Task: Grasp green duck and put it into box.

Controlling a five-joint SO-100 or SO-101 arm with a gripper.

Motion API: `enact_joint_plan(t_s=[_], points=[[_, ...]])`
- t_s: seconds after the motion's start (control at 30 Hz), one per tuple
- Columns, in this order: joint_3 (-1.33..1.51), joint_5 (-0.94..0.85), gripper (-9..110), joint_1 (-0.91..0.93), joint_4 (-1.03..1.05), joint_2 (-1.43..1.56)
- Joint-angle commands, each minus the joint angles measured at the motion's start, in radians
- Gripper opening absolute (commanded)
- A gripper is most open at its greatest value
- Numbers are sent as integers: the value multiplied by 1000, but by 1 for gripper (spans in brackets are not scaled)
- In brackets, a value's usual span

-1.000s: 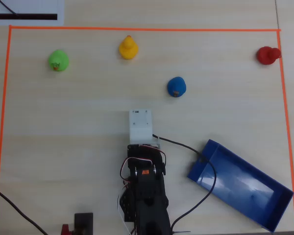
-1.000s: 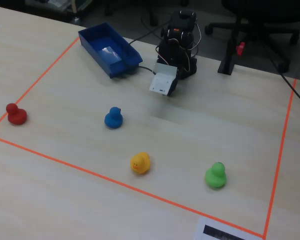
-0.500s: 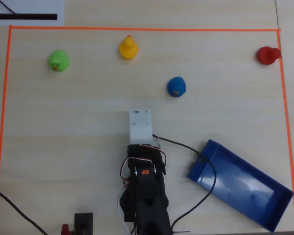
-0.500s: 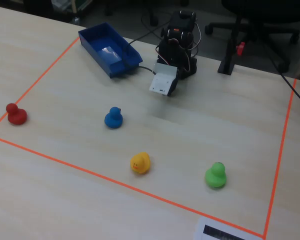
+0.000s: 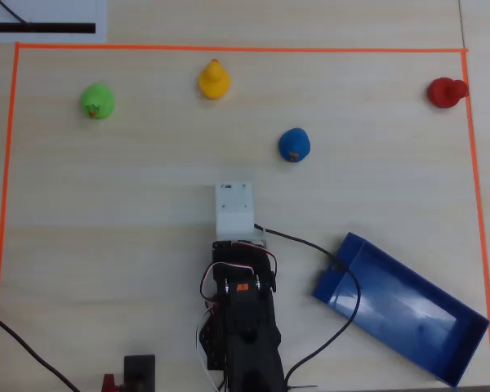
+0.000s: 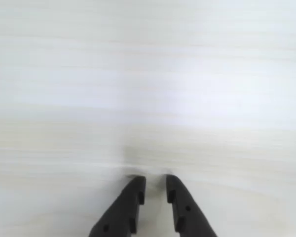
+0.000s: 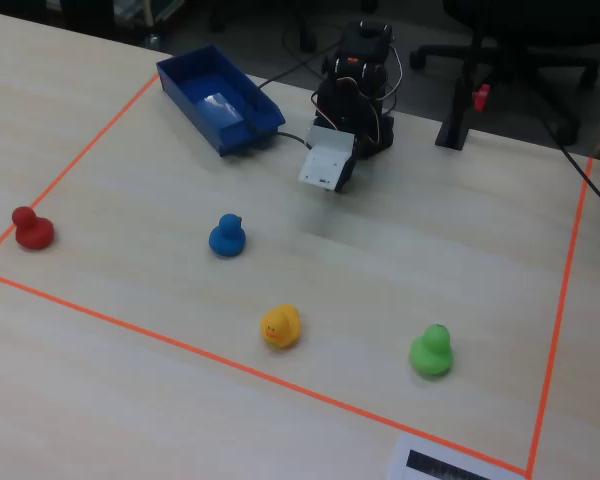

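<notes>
The green duck stands upright at the far left of the taped area in the overhead view, and near the front right in the fixed view. The dark blue box lies at an angle beside the arm's base, with nothing in it. The arm is folded back over its base, its white wrist housing hiding the fingers from above. In the wrist view my gripper hangs just above bare table, its jaws a narrow gap apart with nothing between them. The duck is far from it.
A yellow duck, a blue duck and a red duck stand inside the orange tape border. A black cable runs from the arm past the box's corner.
</notes>
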Motion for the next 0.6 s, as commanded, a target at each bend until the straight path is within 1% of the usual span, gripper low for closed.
enact_joint_plan(t_s=[0.0,0.3,0.4,0.57], points=[[-3,3,3,11,17,2],[-3,3,4,11,17,2],[-3,3,1,11,17,2],[-3,-2,1,0,11,2]])
